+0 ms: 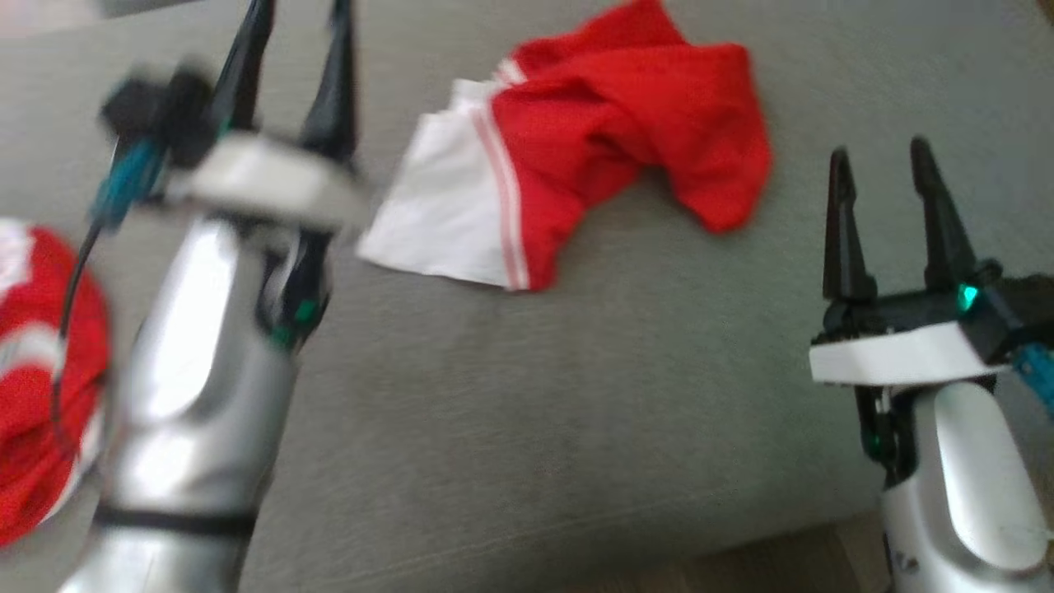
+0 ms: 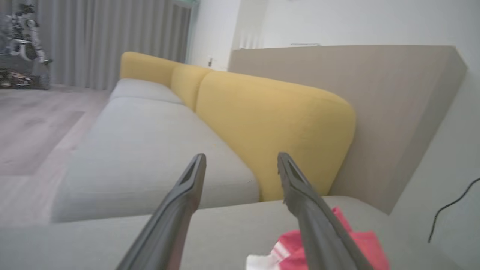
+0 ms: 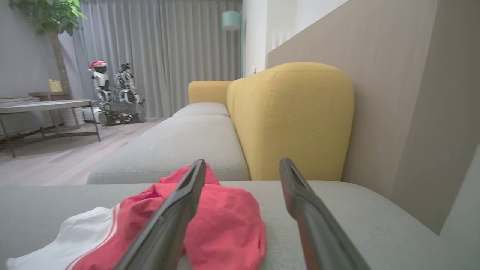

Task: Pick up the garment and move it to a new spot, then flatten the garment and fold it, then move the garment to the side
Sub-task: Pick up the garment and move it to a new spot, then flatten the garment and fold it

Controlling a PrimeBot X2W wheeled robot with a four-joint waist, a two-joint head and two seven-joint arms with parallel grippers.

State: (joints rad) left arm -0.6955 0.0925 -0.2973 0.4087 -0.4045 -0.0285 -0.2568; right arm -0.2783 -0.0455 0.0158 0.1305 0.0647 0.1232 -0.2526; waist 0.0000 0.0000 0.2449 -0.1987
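Garment [image 1: 593, 148]: one red cloth item with a white panel and pale stripes, lying crumpled on the grey seat cushion [image 1: 494, 412] of a sofa, toward its far side, between the two arms and touching neither. White panel at the robot's left end, lying fairly flat; red bulk bunched into raised folds at the right end. Left gripper [image 1: 300, 16]: raised beside the white end, blurred, fingers spread with nothing between them. Right gripper [image 1: 879, 152]: raised near the cushion's front edge, fingers likewise parted and empty, well apart from the red end. Second red-and-white cloth [image 1: 41, 371]: at the left edge of the head view, partly behind the left arm. Handling, by estimate: light, soft and limp; it should sag and drape from any pinch, with no risk of breakage, though layers may cling or lift together. Suggested holds: a raised red fold for lifting; the white hem corner and the far red corner for spreading flat.
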